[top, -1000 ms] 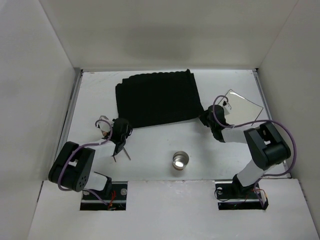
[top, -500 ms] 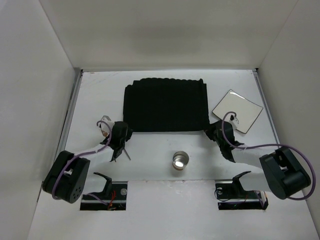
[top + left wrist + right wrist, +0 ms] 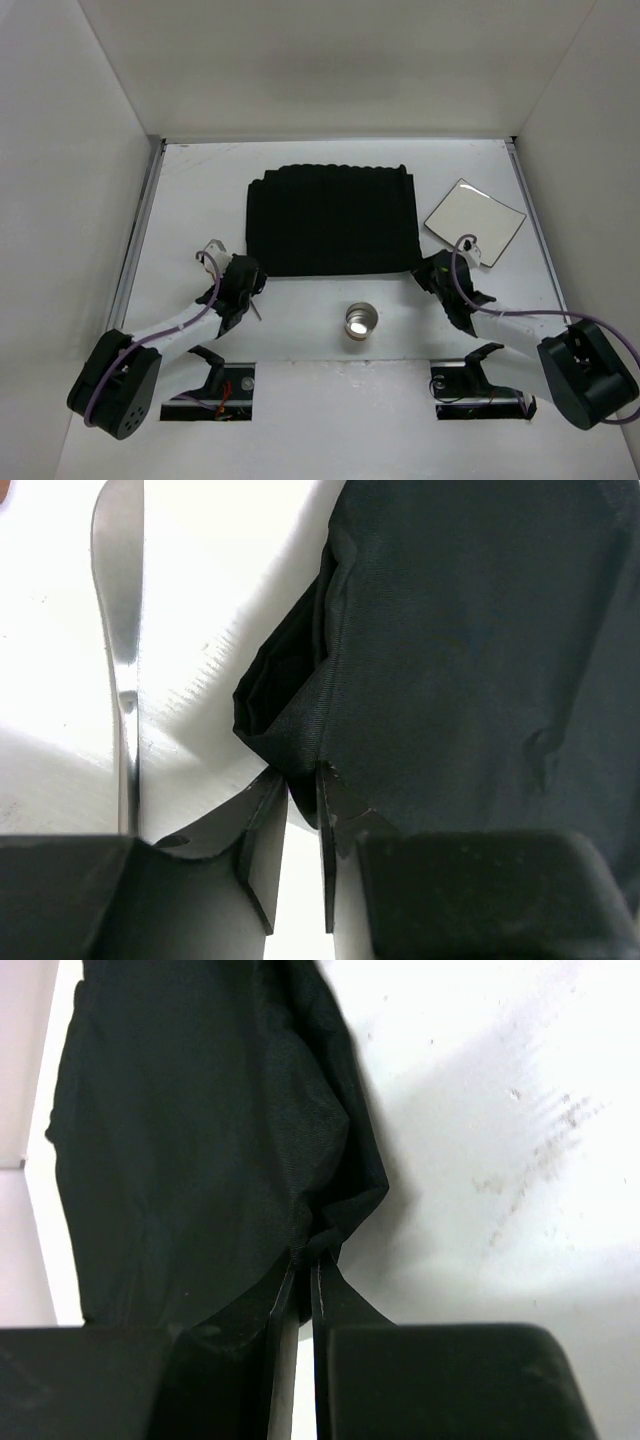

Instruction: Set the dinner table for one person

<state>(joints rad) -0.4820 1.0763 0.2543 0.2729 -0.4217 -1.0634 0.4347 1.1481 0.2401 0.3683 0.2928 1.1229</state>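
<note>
Your left tool [image 3: 300,805] is pinched narrow on the near left corner of the black placemat [image 3: 332,218], with a knife [image 3: 122,660] just beside it. The white tabletop [image 3: 190,190] spreads beneath everything. Your right tool [image 3: 303,1272] is clamped on the placemat's near right corner, and the white plate [image 3: 475,220] lies near it.

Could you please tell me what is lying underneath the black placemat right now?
Only the white table shows around the placemat, which lies spread on it. The left tool and right tool each pinch a near corner. Whatever sits beneath the cloth is covered.
</note>
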